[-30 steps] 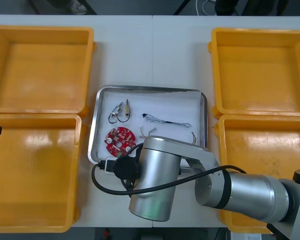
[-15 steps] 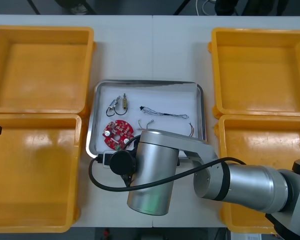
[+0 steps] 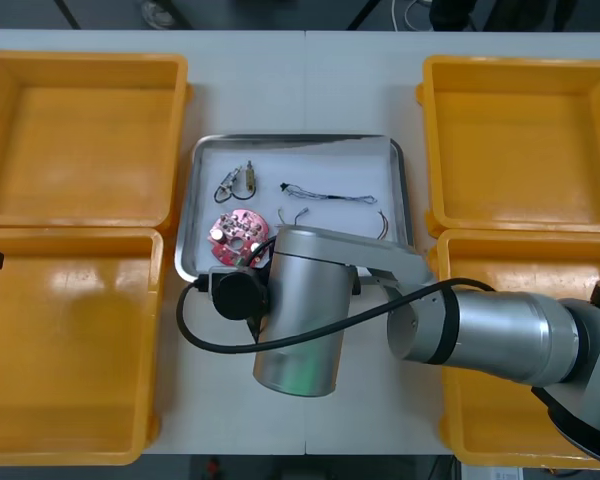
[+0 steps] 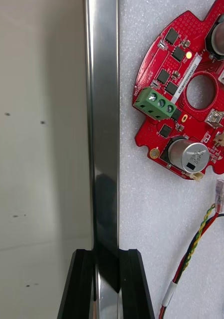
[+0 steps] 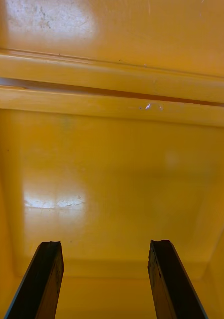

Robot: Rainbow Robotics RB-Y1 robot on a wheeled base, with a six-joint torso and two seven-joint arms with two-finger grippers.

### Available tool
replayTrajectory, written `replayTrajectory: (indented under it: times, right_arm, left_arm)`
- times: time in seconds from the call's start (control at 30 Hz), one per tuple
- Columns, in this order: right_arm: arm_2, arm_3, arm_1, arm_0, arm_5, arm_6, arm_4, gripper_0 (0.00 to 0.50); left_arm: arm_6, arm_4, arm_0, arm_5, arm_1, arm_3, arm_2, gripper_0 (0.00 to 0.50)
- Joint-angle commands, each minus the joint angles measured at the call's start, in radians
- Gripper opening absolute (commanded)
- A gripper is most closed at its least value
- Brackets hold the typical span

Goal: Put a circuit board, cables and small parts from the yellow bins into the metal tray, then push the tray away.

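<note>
The metal tray (image 3: 298, 140), white inside, lies between the yellow bins. It holds a round red circuit board (image 3: 236, 236), small metal parts (image 3: 236, 182), a black cable (image 3: 330, 194) and a red and yellow cable (image 3: 383, 222). My right arm (image 3: 300, 310) reaches over the tray's near edge and covers its own gripper. In the right wrist view my right gripper (image 4: 107, 279) is shut on the tray's shiny rim (image 4: 103, 99), with the circuit board (image 4: 186, 94) and the red and yellow cable (image 4: 196, 249) just inside. My left gripper (image 5: 106, 279) hangs open over a bin floor (image 5: 112, 164).
Two yellow bins stand at the left (image 3: 80, 135) (image 3: 65, 340) and two at the right (image 3: 520, 140) (image 3: 540, 270), all close to the tray's sides. Bare table (image 3: 305, 80) stretches beyond the tray's far rim.
The tray and its contents have slid away from me toward the table's far side, with my right arm following it. The left arm has not moved.
</note>
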Motion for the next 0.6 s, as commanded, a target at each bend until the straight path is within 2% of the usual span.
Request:
replayTrajectory:
  times: [0.03, 0.37, 0.6]
  right_arm:
    - [0.015, 0.047, 0.009, -0.093, -0.038, 0.026, 0.011, 0.000]
    - [0.015, 0.180, 0.038, -0.188, -0.080, 0.032, 0.011, 0.000]
    - [0.002, 0.280, 0.044, -0.221, -0.170, 0.034, 0.017, 0.000]
  left_arm:
    - [-0.048, -0.009, 0.022, -0.010, -0.007, -0.029, 0.035, 0.500]
    - [-0.048, -0.009, 0.022, -0.010, -0.007, -0.029, 0.035, 0.500]
    - [-0.048, -0.009, 0.022, -0.010, -0.007, -0.029, 0.035, 0.500]
